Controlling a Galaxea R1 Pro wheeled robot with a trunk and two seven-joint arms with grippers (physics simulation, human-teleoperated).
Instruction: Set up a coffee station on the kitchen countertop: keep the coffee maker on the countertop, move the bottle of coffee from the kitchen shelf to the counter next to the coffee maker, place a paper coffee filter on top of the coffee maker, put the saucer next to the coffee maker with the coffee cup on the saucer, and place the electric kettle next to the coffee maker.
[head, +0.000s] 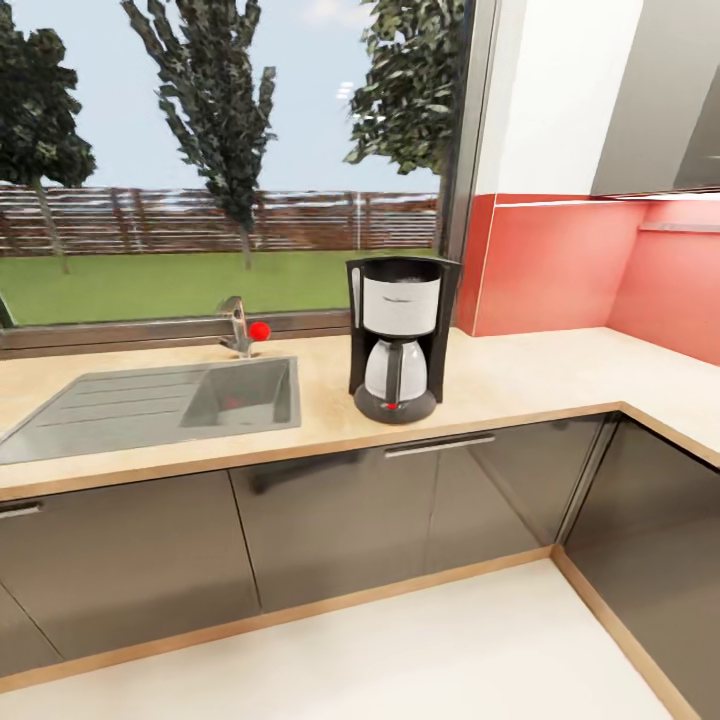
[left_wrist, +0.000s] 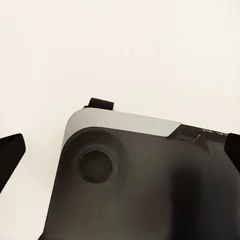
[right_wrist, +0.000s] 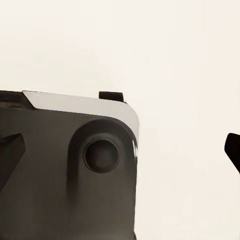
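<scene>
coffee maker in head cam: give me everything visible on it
The coffee maker is a black drip machine standing upright on the light wood-look countertop, right of the sink and in front of the window's right edge. Its upper body carries a pale, translucent-looking tank front; below sits a glass carafe with a dark handle on a round black base, which has a small red spot at the front. Nothing lies on its top that can be made out, and nothing but the countertop touches it.
</scene>
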